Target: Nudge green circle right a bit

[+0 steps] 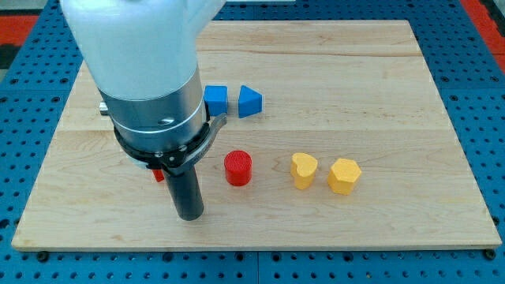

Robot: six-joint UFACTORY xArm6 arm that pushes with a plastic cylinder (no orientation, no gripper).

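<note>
While my tip (189, 214) sits left of red cylinder (238, 168).

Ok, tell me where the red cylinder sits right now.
The red cylinder stands near the board's middle, just right of my tip, with the yellow blocks further right and the blue blocks above it.

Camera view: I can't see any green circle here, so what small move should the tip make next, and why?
Probably slide my tip, now lower left of the red cylinder block, slightly toward the view's bottom right over bare wood. No green block shows; the arm's grey and white body covers the wooden board's left part, where it may hide.
</note>
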